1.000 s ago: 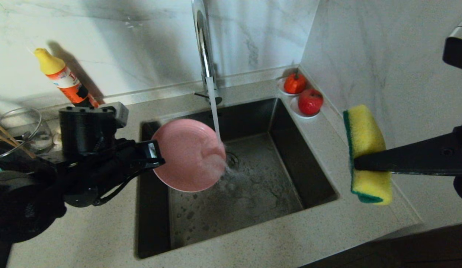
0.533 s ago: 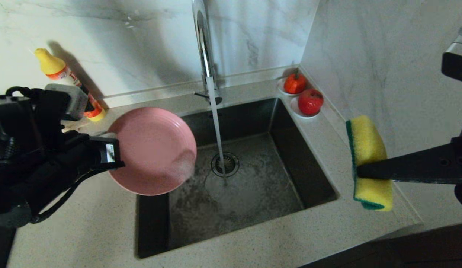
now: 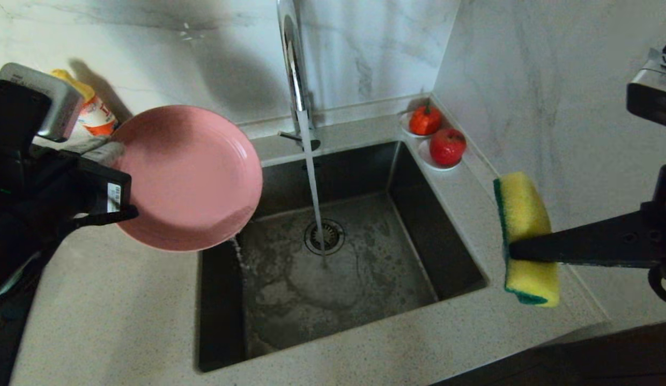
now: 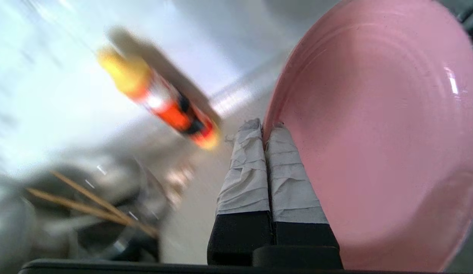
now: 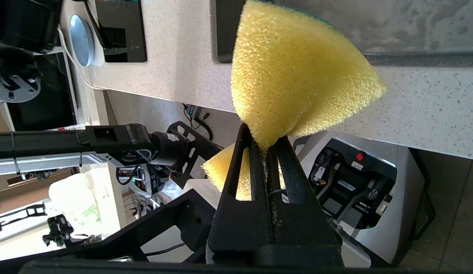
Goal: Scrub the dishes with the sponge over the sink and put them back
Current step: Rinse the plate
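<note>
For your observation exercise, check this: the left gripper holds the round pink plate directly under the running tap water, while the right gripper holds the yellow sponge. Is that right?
Not quite. In the head view the round pink plate, held by the left gripper, is clear of the water stream. The right gripper does hold the yellow sponge.

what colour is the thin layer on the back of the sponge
Dark green, running along one face of the yellow sponge. It shows best in the head view.

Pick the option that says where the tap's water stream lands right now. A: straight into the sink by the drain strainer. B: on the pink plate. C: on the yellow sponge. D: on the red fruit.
A: the water stream falls clear of the pink plate, which the left pincer holds off to the side, and lands in the sink at the drain strainer.
</note>
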